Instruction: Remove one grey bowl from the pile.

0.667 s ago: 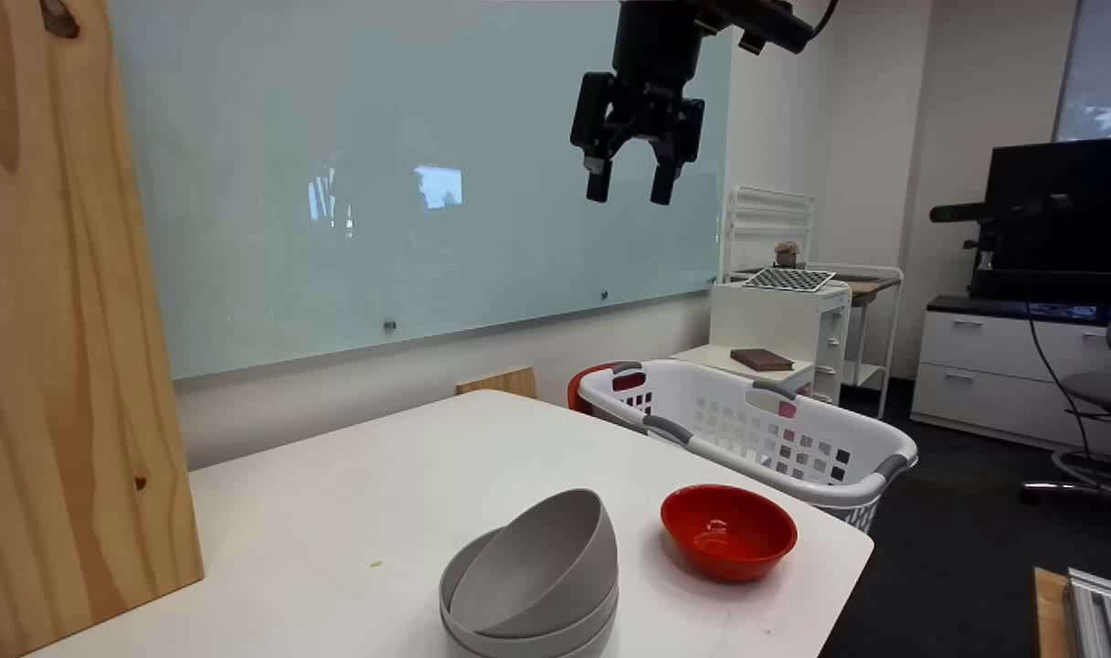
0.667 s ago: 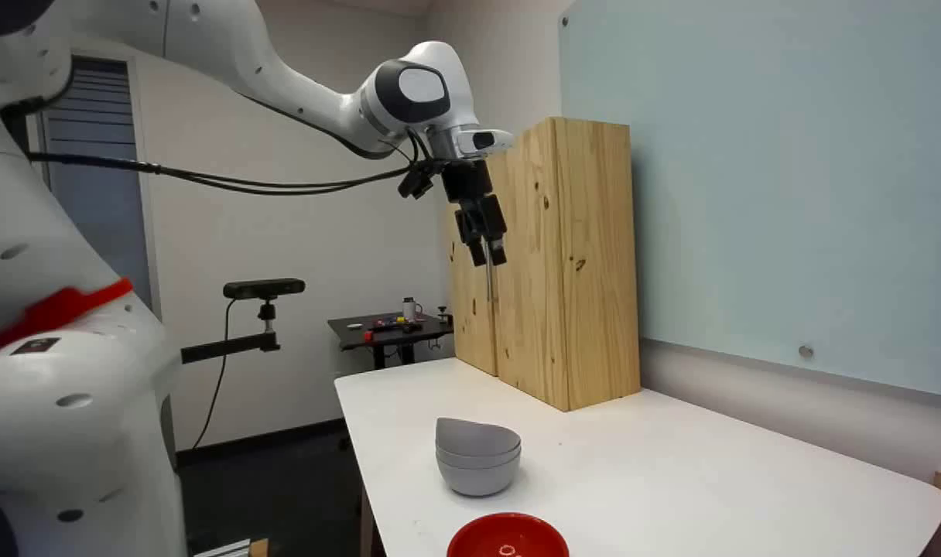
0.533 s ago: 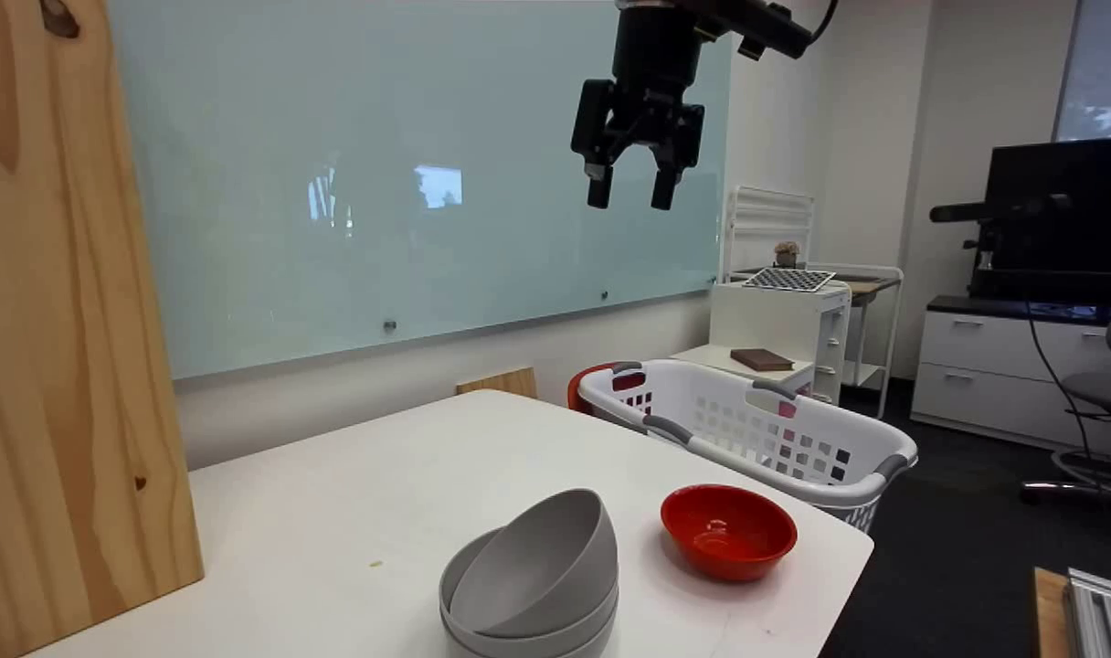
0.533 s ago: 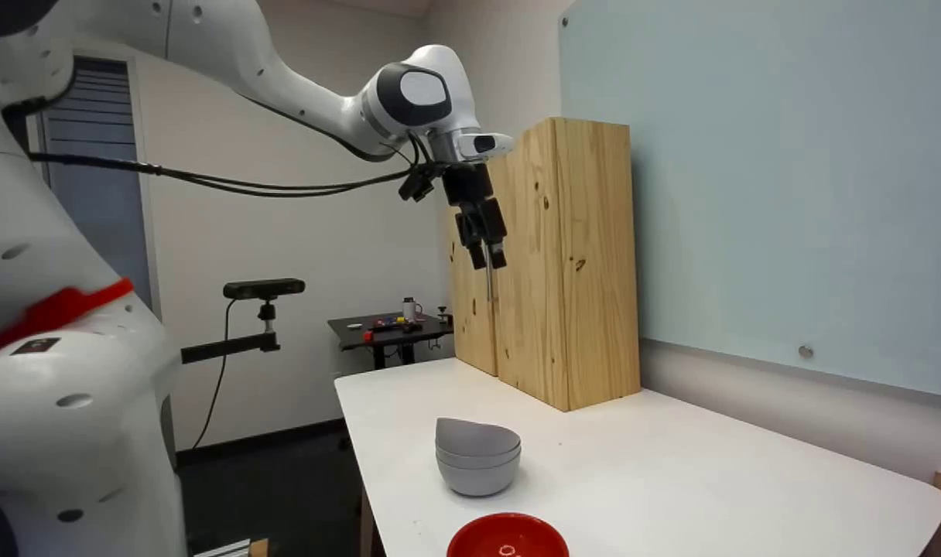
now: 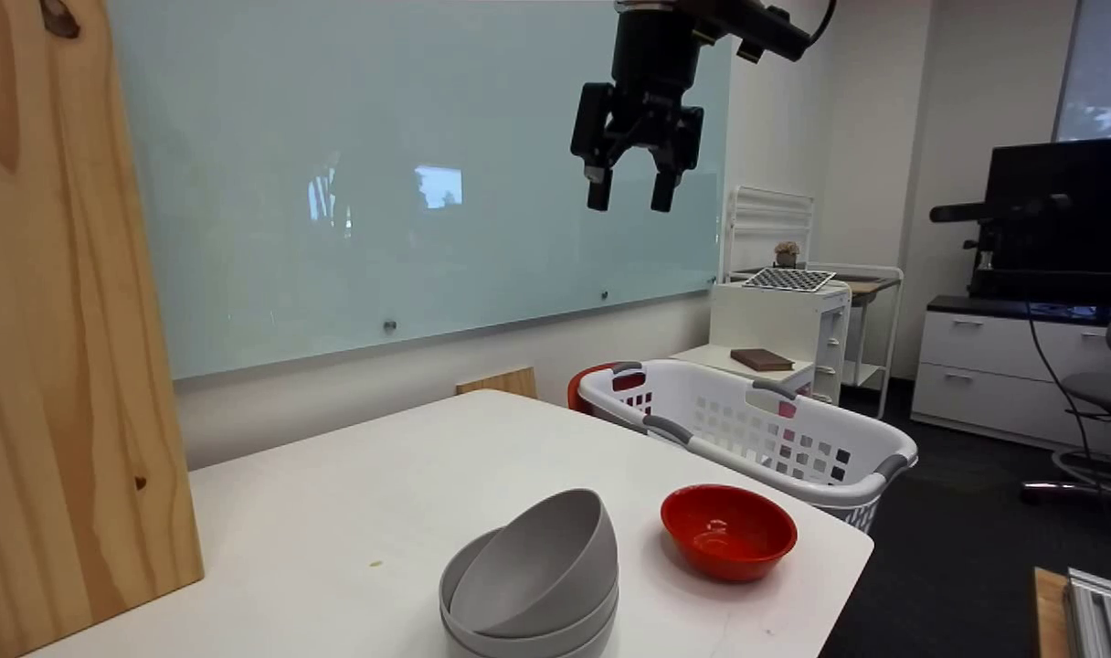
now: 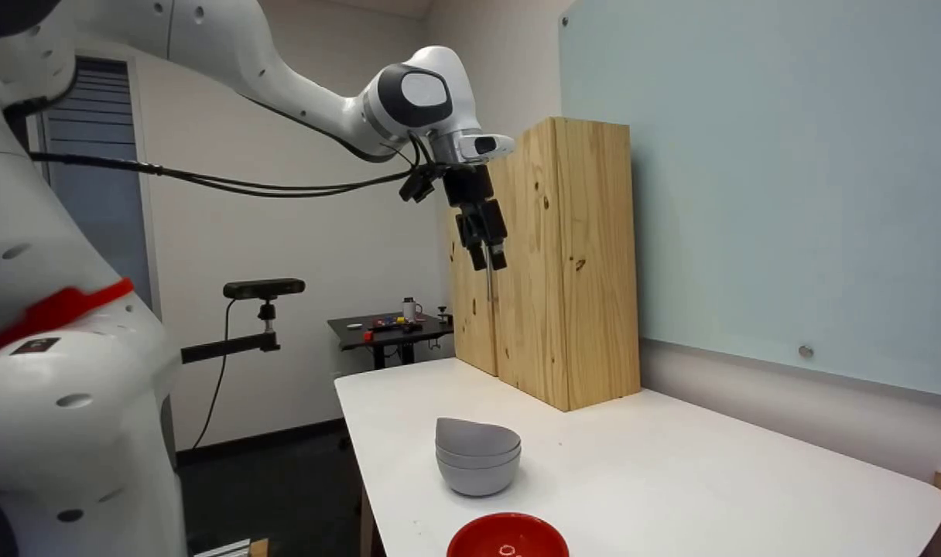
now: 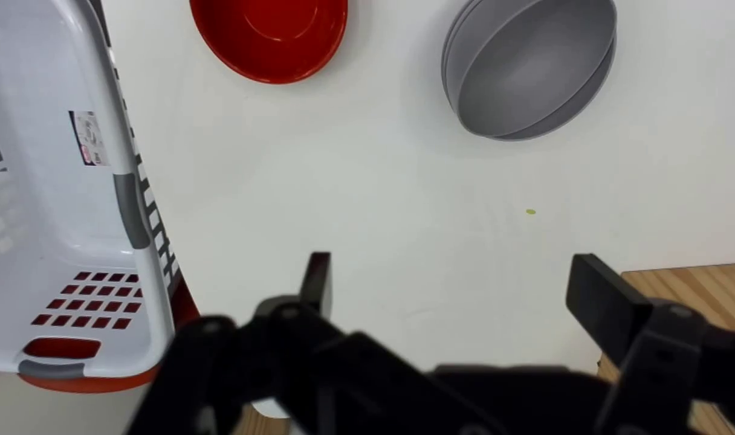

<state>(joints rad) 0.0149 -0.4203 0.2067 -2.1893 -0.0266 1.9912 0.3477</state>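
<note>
The top grey bowl (image 5: pixel 537 571) sits tilted in the pile of nested grey bowls (image 5: pixel 555 640) on the white table; one side of its rim stands up. The tilted bowl (image 6: pixel 478 438) and the pile (image 6: pixel 478 480) show in an exterior view. In the wrist view the top bowl (image 7: pixel 537 66) is at the upper right, cut by the top edge, with a lower bowl (image 7: pixel 579 96) showing below its rim. My gripper (image 5: pixel 630 206) is open and empty, pointing down, high above the table and apart from the pile. It also shows in an exterior view (image 6: pixel 489 267) and the wrist view (image 7: pixel 452 263).
A red bowl (image 5: pixel 729 535) stands beside the pile, near the table's edge (image 5: pixel 871 541). A white slotted basket (image 5: pixel 747 429) is past that end of the table. A tall wooden box (image 6: pixel 563 271) stands on the table by the wall, with a glass board (image 6: pixel 772 193) on the wall.
My gripper has moved down slightly, still open. The bowls have not moved.
</note>
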